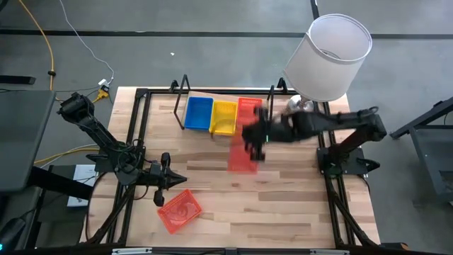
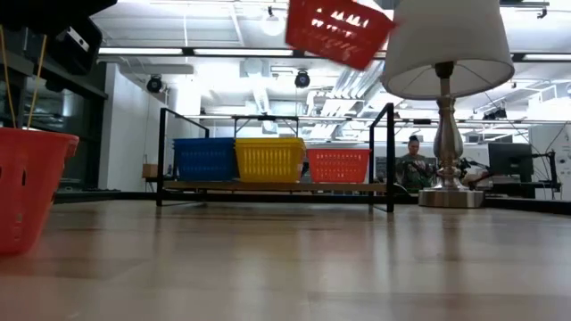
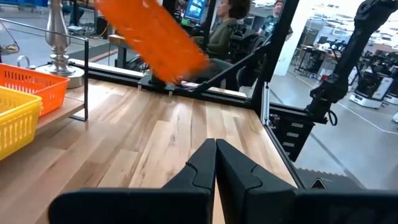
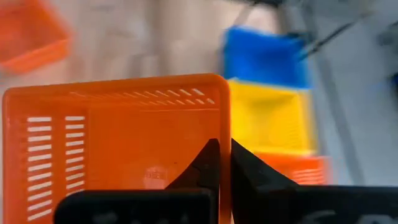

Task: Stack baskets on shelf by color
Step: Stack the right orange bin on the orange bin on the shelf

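The right gripper (image 1: 255,145) reaches over mid-table, fingers pinched together; the left gripper (image 1: 177,180) rests closed.

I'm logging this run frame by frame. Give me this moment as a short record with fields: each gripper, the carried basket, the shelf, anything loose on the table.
right gripper: shut on the rim of an orange-red basket, in the air in front of the shelf
carried basket: orange-red, tilted, off the table
shelf: blue stack, yellow stack, orange-red stack, side by side
left gripper: shut, empty, well above the table's left front
loose basket: orange-red, on the table beside the left gripper
other: lamp at the right rear
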